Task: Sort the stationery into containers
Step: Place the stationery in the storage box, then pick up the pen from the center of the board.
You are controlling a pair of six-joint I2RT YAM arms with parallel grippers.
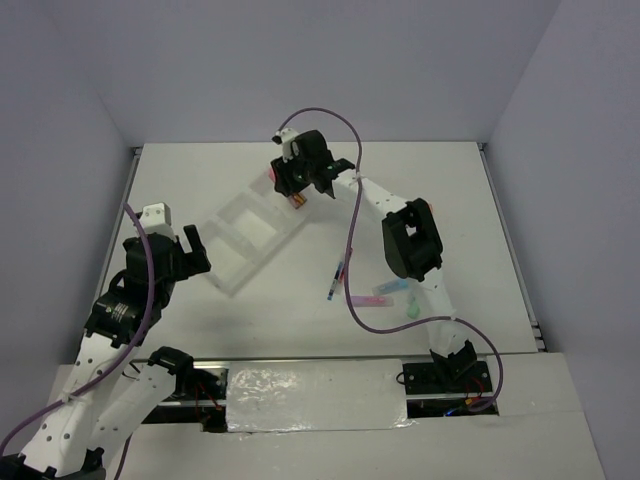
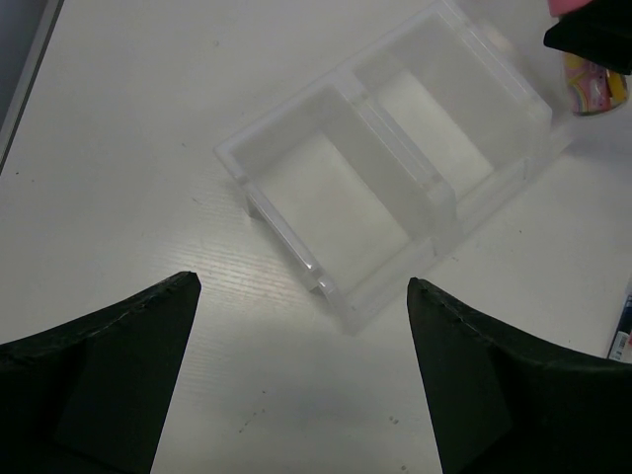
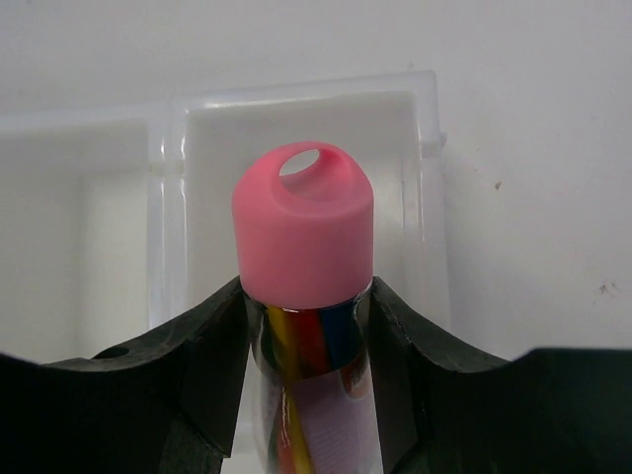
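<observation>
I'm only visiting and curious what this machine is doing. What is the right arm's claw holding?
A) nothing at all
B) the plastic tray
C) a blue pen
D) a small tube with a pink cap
D: in the right wrist view the right gripper is clamped around the pink-capped tube, with the tray just beyond it.

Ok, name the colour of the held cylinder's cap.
Pink; the cap shows best in right wrist view.

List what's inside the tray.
Nothing shows in the tray: its compartments look empty. From the right wrist, the cylinder clamped in the right gripper blocks part of the end compartment's floor; the top view is too faint to settle that patch.
</observation>
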